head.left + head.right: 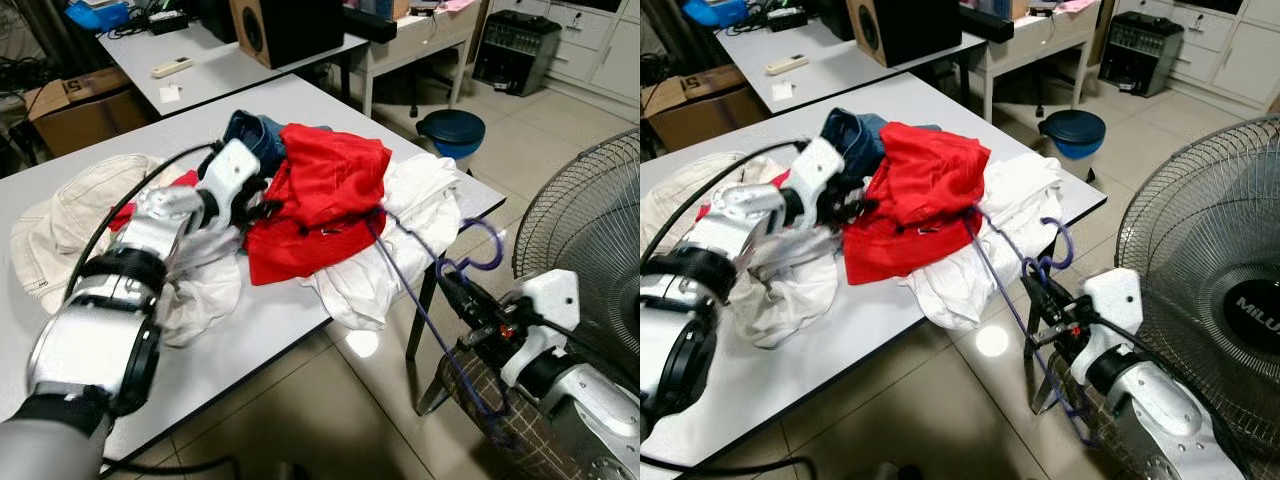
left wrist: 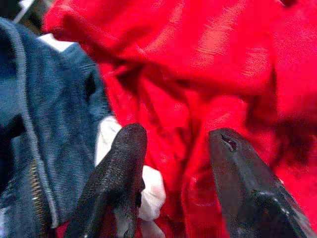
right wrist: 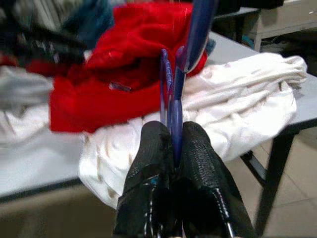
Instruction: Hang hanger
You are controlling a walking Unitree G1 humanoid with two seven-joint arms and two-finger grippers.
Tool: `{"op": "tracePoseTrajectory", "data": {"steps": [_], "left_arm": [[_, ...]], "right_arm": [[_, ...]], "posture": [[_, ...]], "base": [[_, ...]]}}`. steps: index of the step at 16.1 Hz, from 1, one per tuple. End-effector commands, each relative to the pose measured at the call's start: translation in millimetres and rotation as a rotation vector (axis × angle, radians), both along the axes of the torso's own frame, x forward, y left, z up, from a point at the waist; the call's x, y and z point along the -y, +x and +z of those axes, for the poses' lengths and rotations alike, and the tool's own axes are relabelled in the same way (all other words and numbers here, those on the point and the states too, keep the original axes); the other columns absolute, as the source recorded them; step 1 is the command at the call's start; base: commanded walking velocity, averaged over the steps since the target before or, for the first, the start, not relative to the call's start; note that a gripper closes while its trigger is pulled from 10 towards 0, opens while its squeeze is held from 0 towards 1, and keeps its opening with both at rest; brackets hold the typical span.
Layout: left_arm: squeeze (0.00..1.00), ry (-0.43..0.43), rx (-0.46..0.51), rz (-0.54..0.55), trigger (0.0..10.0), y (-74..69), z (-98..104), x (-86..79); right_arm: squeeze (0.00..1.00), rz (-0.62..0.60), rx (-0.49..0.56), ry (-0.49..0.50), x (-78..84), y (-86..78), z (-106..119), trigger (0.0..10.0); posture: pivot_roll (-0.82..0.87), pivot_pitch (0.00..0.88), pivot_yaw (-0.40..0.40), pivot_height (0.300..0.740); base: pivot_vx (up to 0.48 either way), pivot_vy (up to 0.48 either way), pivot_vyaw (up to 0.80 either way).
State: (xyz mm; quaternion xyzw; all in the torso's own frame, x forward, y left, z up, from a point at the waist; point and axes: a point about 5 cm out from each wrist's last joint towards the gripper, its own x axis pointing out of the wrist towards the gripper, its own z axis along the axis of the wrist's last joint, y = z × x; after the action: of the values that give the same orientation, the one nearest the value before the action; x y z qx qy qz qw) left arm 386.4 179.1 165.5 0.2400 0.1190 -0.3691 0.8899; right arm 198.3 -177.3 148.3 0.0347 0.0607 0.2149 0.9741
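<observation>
Purple hanger (image 1: 440, 290) pinched in right gripper (image 3: 171, 148), left gripper (image 2: 173, 163) open against red garment (image 1: 320, 200)

even, bright indoor light in both eye views; a glare spot on the floor tiles (image 1: 362, 343) lies between the two sets of fingers. soft shadows sit under the counter (image 1: 300, 100). wrist views are softer: cloth beyond the left fingers (image 2: 121, 168) blurs, and the right fingers (image 3: 198, 163) look slightly smeared.
</observation>
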Motion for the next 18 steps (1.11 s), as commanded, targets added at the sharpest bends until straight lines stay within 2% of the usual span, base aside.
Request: {"op": "tracePoseTrajectory", "data": {"steps": [1,3,6,7,8,9,12,13,14,15,18], "left_arm": [[0.00,0.025,0.002,-0.040,10.0,-2.5,-1,0.1],[0.00,-0.040,-0.003,-0.030,10.0,-6.1,-8,2.9],[0.00,-0.028,-0.032,-0.010,10.0,-12.0,-25,4.0],[0.00,0.002,-0.032,0.022,10.0,-13.5,-31,0.9],[0.00,0.097,-0.003,0.088,10.0,-14.0,-37,-7.5],[0.00,0.119,0.009,0.136,10.0,-13.2,-38,-12.4],[0.00,0.096,-0.006,0.198,10.0,-13.0,-41,-17.6],[0.00,0.054,-0.026,0.205,8.5,-13.5,-42,-16.1],[0.00,-0.022,-0.055,0.222,0.0,-13.9,-45,-11.9],[0.00,-0.053,-0.069,0.227,0.0,-14.1,-46,-9.1],[0.00,-0.043,-0.102,0.235,0.0,-17.9,-57,-5.7]], "right_arm": [[0.00,-0.021,0.033,0.047,3.7,1.9,5,10.0],[0.00,0.007,0.032,0.098,1.0,0.8,5,10.0],[0.00,0.038,-0.018,0.072,-2.1,-2.8,-4,10.0],[0.00,0.045,-0.030,0.069,-2.4,-4.1,-6,10.0],[0.00,0.046,-0.036,0.065,-1.8,-4.9,-7,10.0],[0.00,0.044,-0.036,0.064,-1.5,-4.8,-7,10.0],[0.00,0.043,-0.029,0.068,-1.7,-3.3,-5,10.0],[0.00,0.047,-0.030,0.071,-2.8,-2.7,-6,10.0],[0.00,0.058,-0.033,0.078,-5.4,-1.6,-7,10.0],[0.00,0.065,-0.036,0.082,-6.9,-0.9,-7,10.0],[0.00,0.098,-0.060,0.064,-9.1,1.3,-12,10.0]], "posture": [[-0.11,0.000,0.127,0.740],[-0.11,0.000,0.123,0.740],[-0.11,0.000,0.126,0.740],[-0.12,0.000,0.129,0.740],[-0.12,0.000,0.133,0.740],[-0.12,0.000,0.134,0.740],[-0.11,0.000,0.133,0.740],[-0.11,0.000,0.132,0.740],[-0.11,0.000,0.134,0.740],[-0.12,0.000,0.137,0.740],[-0.11,0.000,0.135,0.740]], "base": [[0.000,0.000,0.00],[0.000,0.000,0.00],[0.000,0.000,0.00],[0.000,0.000,0.00],[0.000,0.000,0.00],[0.000,0.000,0.00],[0.000,0.000,0.00],[0.000,0.000,0.00],[0.000,0.000,0.00],[0.000,0.000,0.00],[0.000,0.000,0.00]]}}
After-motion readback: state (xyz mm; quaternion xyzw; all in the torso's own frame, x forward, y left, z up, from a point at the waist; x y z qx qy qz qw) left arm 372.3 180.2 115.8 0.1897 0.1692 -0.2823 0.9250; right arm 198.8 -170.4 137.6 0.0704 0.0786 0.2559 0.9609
